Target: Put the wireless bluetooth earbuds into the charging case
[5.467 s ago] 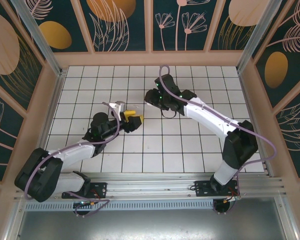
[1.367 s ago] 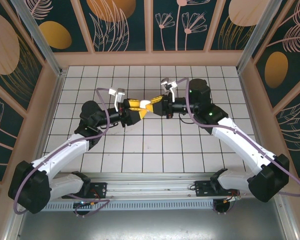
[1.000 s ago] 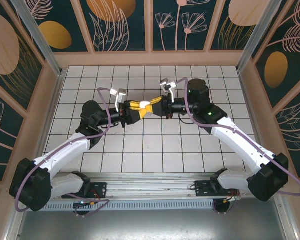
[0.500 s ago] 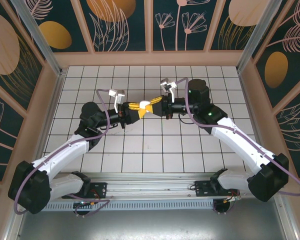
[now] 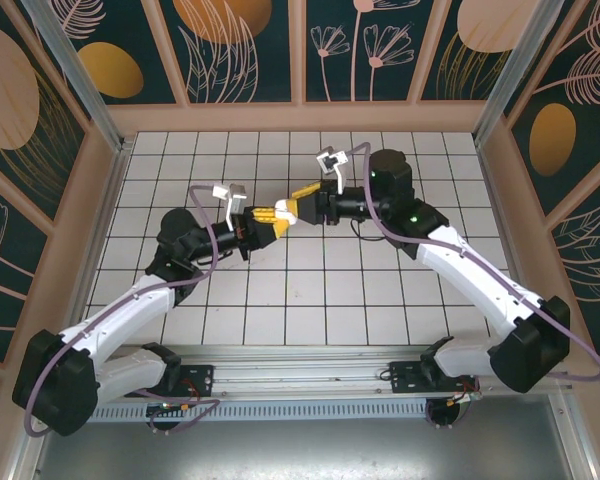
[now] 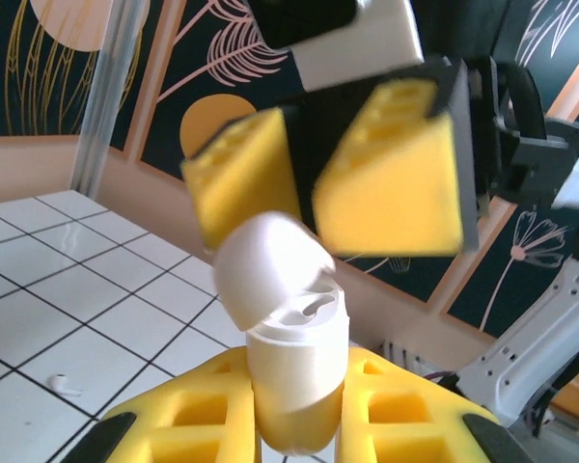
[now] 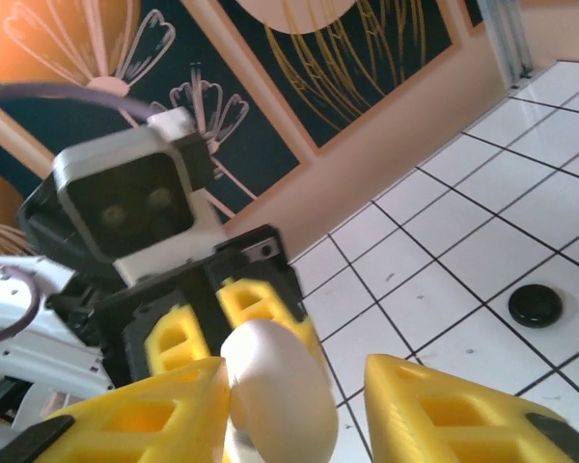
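My left gripper (image 6: 294,429) is shut on the lower body of the white charging case (image 6: 297,371) and holds it upright above the table. The case's rounded lid (image 6: 268,270) is tipped back, and an empty slot shows inside. My right gripper (image 7: 299,415) is open, with its yellow fingers either side of the lid (image 7: 275,386); the left finger touches it. From above, both grippers meet at the case (image 5: 284,208), the left gripper (image 5: 268,216) from the left and the right gripper (image 5: 302,205) from the right. A round black disc lies on a tile.
A small white speck (image 6: 63,384) lies on a tile below and left of the case. The white grid table (image 5: 380,290) is walled by patterned panels (image 5: 240,50) at the back and sides. Both arms stretch over its middle.
My right gripper's jaws have spread apart and it has shifted slightly up and left in the top view. The left gripper has closed tight on the case.
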Controlling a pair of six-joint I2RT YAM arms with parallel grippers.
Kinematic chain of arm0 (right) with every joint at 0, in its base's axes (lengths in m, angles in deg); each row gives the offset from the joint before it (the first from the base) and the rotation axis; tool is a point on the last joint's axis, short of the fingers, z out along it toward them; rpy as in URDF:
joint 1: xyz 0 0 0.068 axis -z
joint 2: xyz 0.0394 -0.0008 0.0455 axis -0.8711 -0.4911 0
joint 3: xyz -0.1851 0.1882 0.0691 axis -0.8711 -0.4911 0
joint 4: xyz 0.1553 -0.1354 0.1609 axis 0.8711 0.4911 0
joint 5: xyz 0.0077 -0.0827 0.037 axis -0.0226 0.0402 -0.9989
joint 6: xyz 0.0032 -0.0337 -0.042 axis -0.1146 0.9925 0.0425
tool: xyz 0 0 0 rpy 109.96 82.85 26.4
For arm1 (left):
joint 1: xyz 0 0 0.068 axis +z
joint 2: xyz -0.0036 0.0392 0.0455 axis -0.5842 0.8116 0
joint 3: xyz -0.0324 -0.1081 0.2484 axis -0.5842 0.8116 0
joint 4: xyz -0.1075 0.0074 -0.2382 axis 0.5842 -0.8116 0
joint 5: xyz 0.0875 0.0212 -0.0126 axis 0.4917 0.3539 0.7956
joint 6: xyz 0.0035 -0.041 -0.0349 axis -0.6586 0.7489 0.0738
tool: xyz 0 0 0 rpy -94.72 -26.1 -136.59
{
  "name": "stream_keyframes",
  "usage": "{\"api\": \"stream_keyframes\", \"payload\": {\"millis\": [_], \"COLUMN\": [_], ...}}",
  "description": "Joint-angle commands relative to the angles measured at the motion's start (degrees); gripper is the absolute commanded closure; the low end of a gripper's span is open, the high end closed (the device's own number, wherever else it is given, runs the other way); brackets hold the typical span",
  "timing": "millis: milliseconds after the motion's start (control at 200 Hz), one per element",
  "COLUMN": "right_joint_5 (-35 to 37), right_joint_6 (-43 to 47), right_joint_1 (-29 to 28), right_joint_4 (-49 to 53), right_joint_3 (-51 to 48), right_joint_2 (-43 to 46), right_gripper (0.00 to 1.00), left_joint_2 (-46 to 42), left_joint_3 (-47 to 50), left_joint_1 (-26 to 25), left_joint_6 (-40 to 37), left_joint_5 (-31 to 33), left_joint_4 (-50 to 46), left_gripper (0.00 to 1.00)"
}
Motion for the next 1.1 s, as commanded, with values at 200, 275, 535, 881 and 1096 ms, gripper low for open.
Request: {"api": "stream_keyframes", "payload": {"millis": [200, 275, 535, 881, 1096], "right_joint_5": [6.03, 4.89, 2.07, 11.96, 20.96], "right_joint_6": [-1.46, -1.93, -3.23, -5.07, -4.69], "right_joint_1": [0.28, 0.28, 1.54, 3.93, 3.62], "right_joint_4": [5.18, 4.88, 5.26, 10.30, 22.46], "right_joint_3": [1.84, 2.03, 4.52, 7.71, 19.76], "right_joint_2": [-3.03, -3.44, -3.26, -8.18, -25.64], "right_gripper": [0.53, 0.51, 0.46, 0.46, 0.58], "left_joint_2": [-5.10, -5.90, -9.31, -12.81, -16.37], "left_joint_3": [2.36, 2.72, 6.91, 8.15, 9.08], "left_joint_1": [-0.12, -0.10, -0.13, -0.07, -0.16], "left_joint_6": [-10.54, -11.36, -11.54, -14.50, -16.81], "left_joint_5": [-0.57, 1.46, 9.35, 12.39, 14.38], "left_joint_4": [0.46, -1.46, -2.39, -9.26, -14.74], "left_gripper": [1.00, 1.00, 1.00, 1.00, 1.00]}}
